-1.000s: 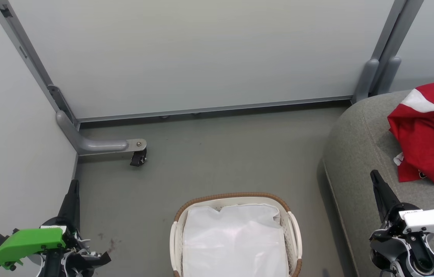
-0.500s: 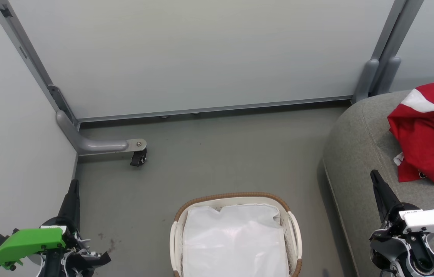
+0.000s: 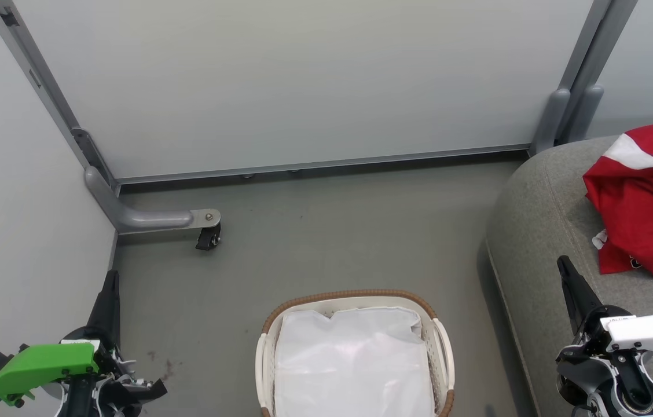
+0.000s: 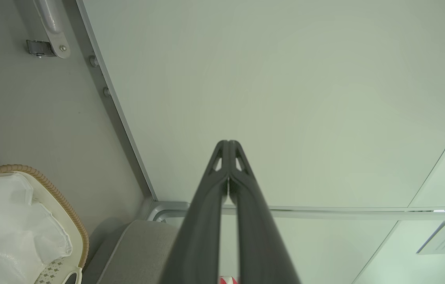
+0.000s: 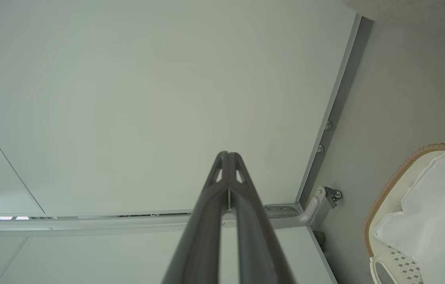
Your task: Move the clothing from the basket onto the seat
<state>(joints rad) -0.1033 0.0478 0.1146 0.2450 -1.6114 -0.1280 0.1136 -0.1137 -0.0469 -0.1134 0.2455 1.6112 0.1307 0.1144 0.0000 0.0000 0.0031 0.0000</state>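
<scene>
Cream-white perforated basket [image 3: 355,294], brown woven rim, stands at the near edge of the floor [image 3: 332,231]. A plain white cloth sheet [image 3: 355,359] lies across its inside.

Dark-fingered left tool [image 3: 110,277], green-capped arm behind it, is at the floor's near left corner. Its fingers are pressed together and hold nothing.

Dark-fingered right tool [image 3: 562,262], white-capped arm, is above the near left edge of the seat [image 3: 540,231]. Its fingers are together and hold nothing.

Grey upholstered seat runs along the floor's right edge, near the basket but not touching it.

Red clothing [image 3: 645,214] with white trim is bunched on the seat toward its far right, well apart from the basket.

Black caster [image 3: 209,237] on a grey metal foot sits at the floor's far left.

Pale partition panels [image 3: 303,87] stand along the floor's far edge.
</scene>
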